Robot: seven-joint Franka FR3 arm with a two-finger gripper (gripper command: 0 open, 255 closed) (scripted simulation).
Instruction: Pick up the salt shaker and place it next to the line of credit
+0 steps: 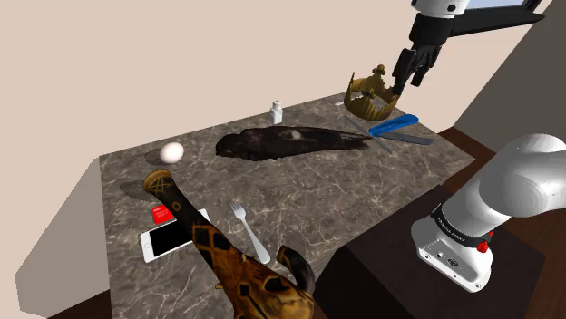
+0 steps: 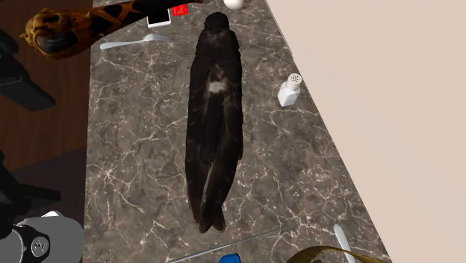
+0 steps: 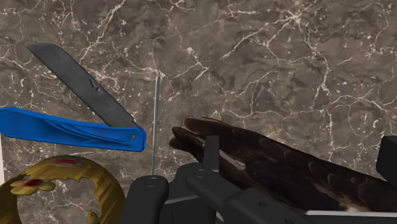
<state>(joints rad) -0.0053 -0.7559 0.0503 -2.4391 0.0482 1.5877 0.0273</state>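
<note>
The gripper (image 1: 410, 85) hung released and empty high over the gold crown (image 1: 370, 96), well apart from the white salt shaker (image 1: 277, 112). The shaker stood upright near the wall-side edge of the worktop (image 1: 363, 181), just beyond the dark bird (image 1: 290, 140). We judged the reach to be the step in hand: carry the gripper across above the bird, descend straight over the shaker's cap, and close squarely on its body, low enough that it would not tip. The small red card (image 1: 161, 214), which we took for the goal, lay beside the white phone (image 1: 168, 240) at the opposite end, so a firm grasp mattered for the long carry.
</note>
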